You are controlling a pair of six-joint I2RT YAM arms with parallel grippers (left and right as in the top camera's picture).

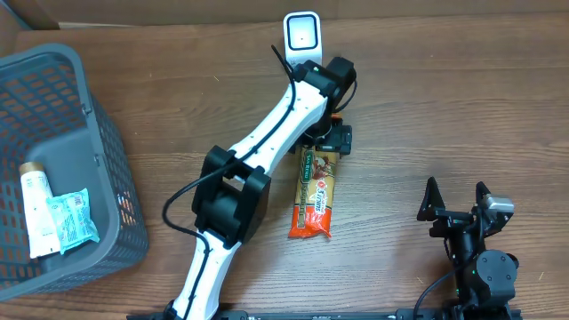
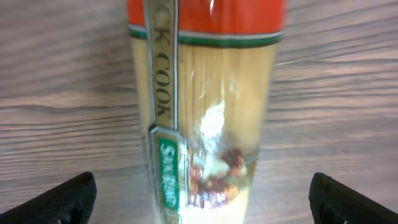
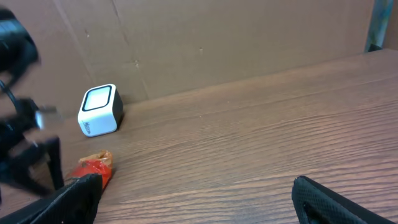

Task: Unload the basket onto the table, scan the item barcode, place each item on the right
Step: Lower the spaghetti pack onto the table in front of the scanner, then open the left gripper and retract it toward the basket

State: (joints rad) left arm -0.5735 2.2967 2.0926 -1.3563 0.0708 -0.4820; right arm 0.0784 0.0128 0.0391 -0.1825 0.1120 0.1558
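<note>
Far left, a grey plastic basket (image 1: 111, 160) with lattice walls holds a pale tube (image 1: 36, 209) and a crinkly light-blue sachet (image 1: 71, 220). Moving along, the white left arm stretches out across the wood-grain table (image 1: 444, 107). Its left gripper (image 2: 202, 190) hangs over the far end of the pasta packet (image 1: 316, 196) with its black fingers (image 2: 65, 196) spread wide, grasping nothing. The packet is long, flat and glossy. It is clear film over pale straight strands, with a green band and a red end. It lies flat on the table, framed by the open fingers without touching them, red end pointing toward the near edge. Just beyond the gripper stands the scanner (image 1: 302, 34), a small rounded white block with a glassy face, apart from the packet. Over on the right, the right gripper (image 1: 456, 200) hangs well clear of everything, fingers spread and empty.
</note>
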